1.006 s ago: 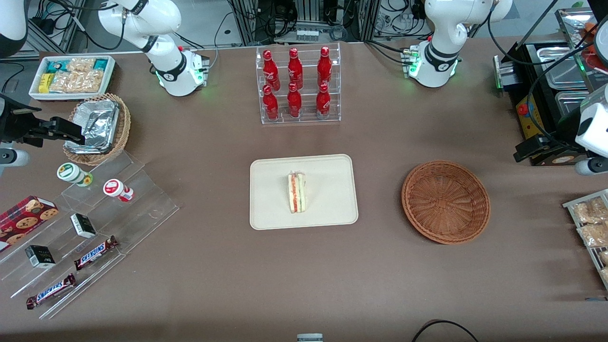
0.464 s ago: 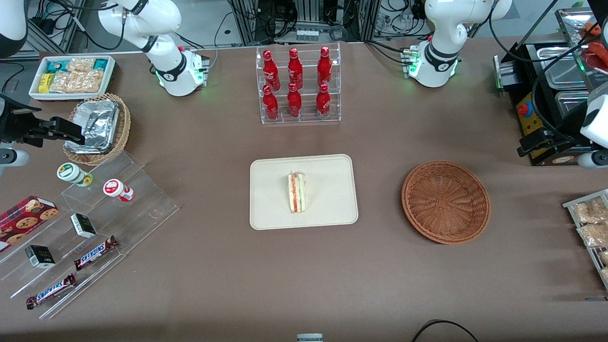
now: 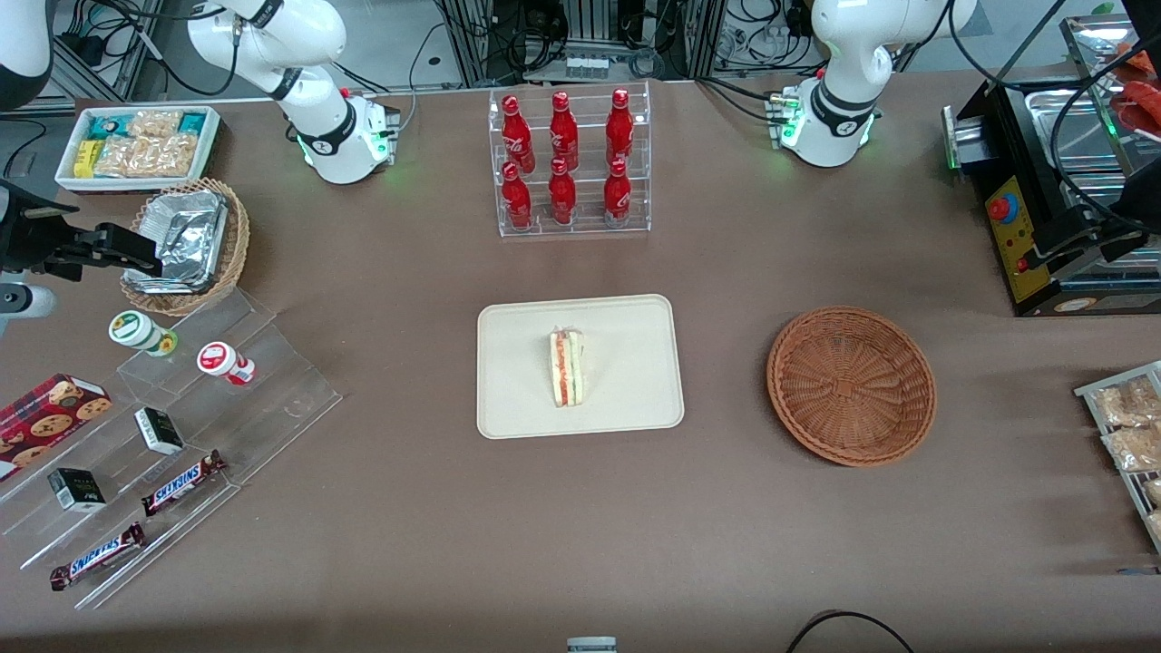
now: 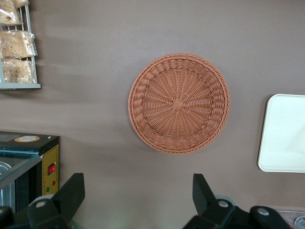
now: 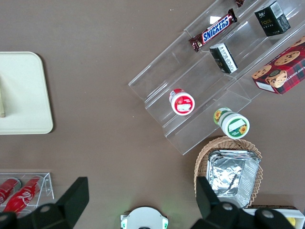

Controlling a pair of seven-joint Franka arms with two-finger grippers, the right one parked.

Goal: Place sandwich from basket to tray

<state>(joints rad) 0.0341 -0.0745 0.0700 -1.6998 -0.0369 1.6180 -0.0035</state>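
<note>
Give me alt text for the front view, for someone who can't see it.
A sandwich lies on a cream tray at the table's middle, while the reddish-brown wicker basket beside it sits empty. The gripper hangs high above the table at the working arm's end. A rack of red bottles stands farther from the camera.

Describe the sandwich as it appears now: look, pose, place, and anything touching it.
The sandwich is a small pale-bread wedge with red and green filling showing along its cut edge. It lies near the middle of the cream tray, resting on the tray floor, clear of the rim. Nothing else touches it. The reddish-brown basket is empty, and the left claw hangs open above the table near that basket, holding nothing.
</note>
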